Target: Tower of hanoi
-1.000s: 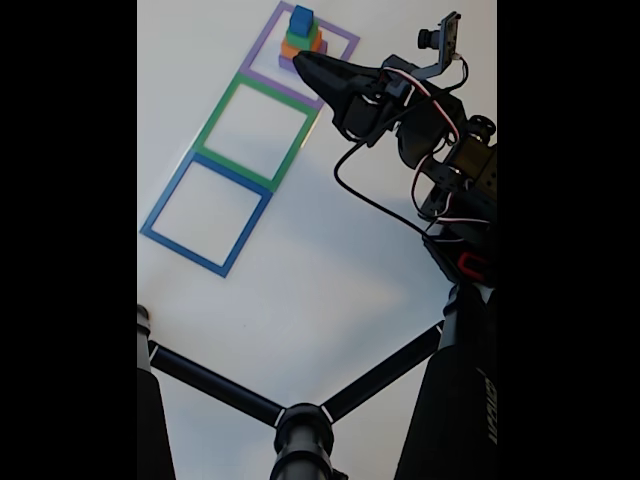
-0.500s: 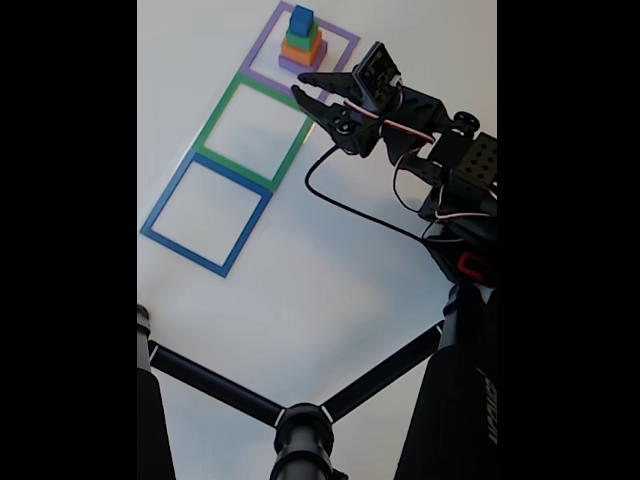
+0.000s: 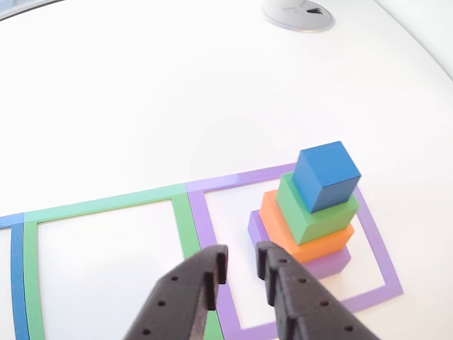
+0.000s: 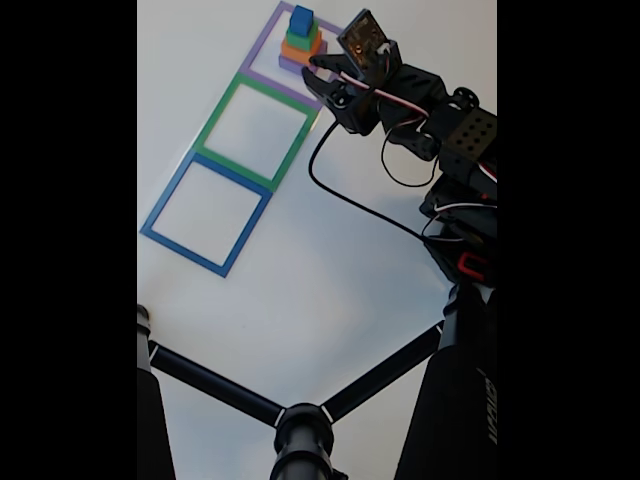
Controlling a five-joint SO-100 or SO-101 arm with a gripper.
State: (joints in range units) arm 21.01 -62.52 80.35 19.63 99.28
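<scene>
Stack: four blocks piled largest to smallest, purple slab (image 3: 322,263) at the bottom, orange block (image 3: 311,239) on it, green block (image 3: 311,212) next, blue cube (image 3: 327,175) on top. That's the starting tower, biggest down, so only the top piece is free to go.
Where it sits: inside the purple square (image 3: 379,244), the end frame of three; the tower sits toward the far side of the frame in the other view.
Empty frames: green square (image 4: 252,130) in the middle and blue square (image 4: 205,213) at the near end, both bare in the fixed view, waiting as the other two pegs.
Gripper: the gripper (image 3: 241,273) is hanging just short of the tower with its fingers a small gap apart and nothing between them.
Aim: in the other view the fingertips sit low, level with the purple slab's near corner, not up at the blue cube, so I'd say it needs to rise before it can take the top piece.
Gap check: that opening looks narrower than the blue cube, so I'd expect it to spread wider first.
Risk: fingertips this close to the bottom layers could nudge the whole pile off its square.
Progress: nothing shifted yet by the look of it, all four pieces at home.
</scene>
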